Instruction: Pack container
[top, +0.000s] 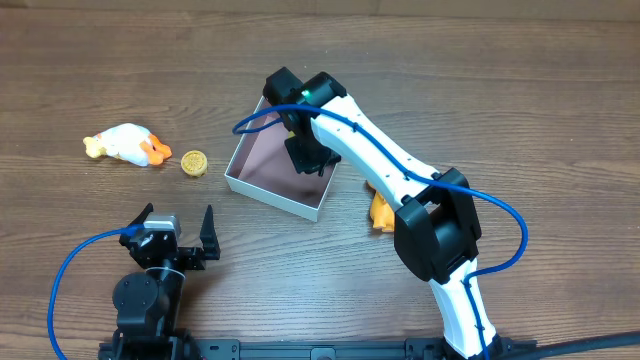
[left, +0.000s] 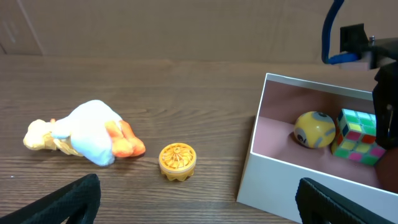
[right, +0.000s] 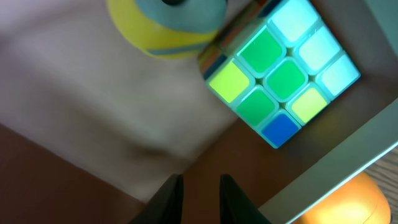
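Right end effector (right: 200, 193) hovers inside container (left: 273, 186), near cube (right: 277, 74) and yellow ball (right: 165, 28).

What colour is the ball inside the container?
The ball is yellow; left wrist view shows it best.

Ball (left: 314, 129) beside cube (left: 358, 135) in container (left: 280, 186), disc (left: 177, 162) left of container, plush toy (left: 84, 138) left of disc
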